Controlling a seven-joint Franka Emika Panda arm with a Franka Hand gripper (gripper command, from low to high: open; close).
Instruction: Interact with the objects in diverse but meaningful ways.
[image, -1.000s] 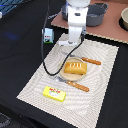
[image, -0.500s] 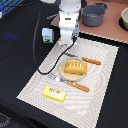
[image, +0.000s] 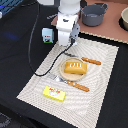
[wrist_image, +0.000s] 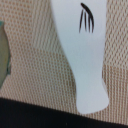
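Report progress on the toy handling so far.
Done: the loaf sits on the plate, though who put it there is not shown. In hand: nothing visible; the arm hangs over the mat's far edge. Left: packet and carton lie apart.

I see an orange loaf (image: 75, 68) with pale slashes on a tan plate (image: 63, 73), a yellow packet (image: 54, 93) marked red, a pale blue-and-white carton (image: 48, 35), a grey pot (image: 93, 14), and a beige woven mat (image: 100, 95) on the black bench (image: 15, 55).
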